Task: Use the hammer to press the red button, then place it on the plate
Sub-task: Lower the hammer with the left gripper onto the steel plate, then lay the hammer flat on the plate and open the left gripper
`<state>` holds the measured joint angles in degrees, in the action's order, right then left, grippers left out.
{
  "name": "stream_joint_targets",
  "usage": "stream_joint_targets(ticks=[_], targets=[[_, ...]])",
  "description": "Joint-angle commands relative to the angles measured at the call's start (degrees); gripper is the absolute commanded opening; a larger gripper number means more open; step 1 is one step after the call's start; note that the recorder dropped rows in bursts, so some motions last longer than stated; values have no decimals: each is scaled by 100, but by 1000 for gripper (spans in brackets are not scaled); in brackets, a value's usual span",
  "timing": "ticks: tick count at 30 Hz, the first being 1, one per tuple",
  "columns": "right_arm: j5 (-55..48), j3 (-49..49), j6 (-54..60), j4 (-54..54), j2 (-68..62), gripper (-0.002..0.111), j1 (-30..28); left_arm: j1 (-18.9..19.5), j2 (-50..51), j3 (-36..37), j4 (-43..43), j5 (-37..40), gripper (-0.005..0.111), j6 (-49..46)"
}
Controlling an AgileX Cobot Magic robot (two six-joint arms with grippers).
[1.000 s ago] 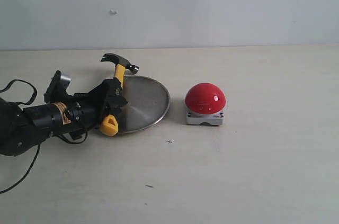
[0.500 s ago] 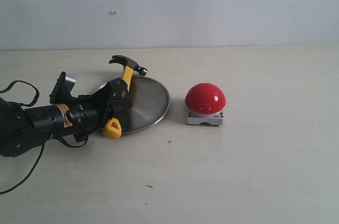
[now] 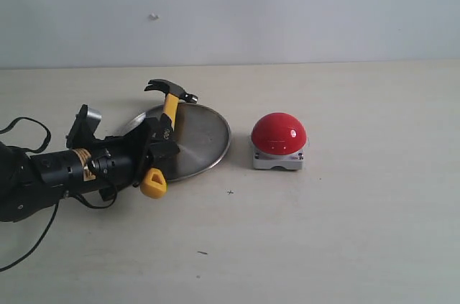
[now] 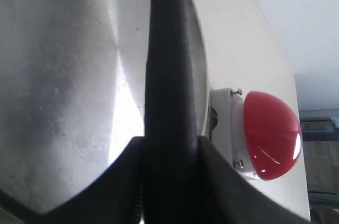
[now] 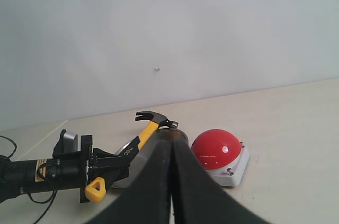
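Note:
My left gripper [image 3: 159, 144] is shut on the black handle of the hammer [image 3: 170, 108], low over the left part of the plate [image 3: 198, 139]. The dark head points to the far side above the plate's back rim. The yellow looped end hangs over the front-left rim. In the left wrist view the handle [image 4: 169, 65] sits clamped in the left gripper [image 4: 169, 143], above the shiny plate [image 4: 63, 75]. The red button [image 3: 278, 134] stands to the right of the plate, apart from the hammer; the left wrist view shows the red button [image 4: 270, 134] too. My right gripper [image 5: 171, 140] is shut and empty, well back from the red button [image 5: 216, 150].
The pale tabletop [image 3: 345, 232] stretches to the front and right of the button. A black cable [image 3: 29, 131] loops beside the left arm at the left edge. A plain wall [image 3: 287, 9] rises behind the table.
My left gripper has shifted slightly right and toward the front with the hammer, whose looped end has dropped lower. The button, plate and right gripper have not moved.

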<state>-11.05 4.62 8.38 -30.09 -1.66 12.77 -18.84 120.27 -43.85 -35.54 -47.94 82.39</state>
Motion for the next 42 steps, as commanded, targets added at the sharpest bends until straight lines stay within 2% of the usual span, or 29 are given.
stream_joint_targets(ticks=[1, 8, 15, 24, 29, 42], targets=[[40, -26, 50, 53, 35, 0, 21, -13, -55, 34, -111, -101, 0, 51], [40, -26, 50, 53, 35, 0, 21, -13, -55, 34, -296, -101, 2, 206], [40, -26, 50, 53, 35, 0, 21, -13, -55, 34, -337, -101, 29, 293], [54, -26, 50, 53, 35, 0, 21, -1, -55, 34, -562, -101, 39, 350], [54, -26, 50, 53, 35, 0, 21, -1, -55, 34, -579, -101, 52, 377], [41, -26, 50, 53, 35, 0, 21, 21, -55, 34, -798, -42, 53, 486]])
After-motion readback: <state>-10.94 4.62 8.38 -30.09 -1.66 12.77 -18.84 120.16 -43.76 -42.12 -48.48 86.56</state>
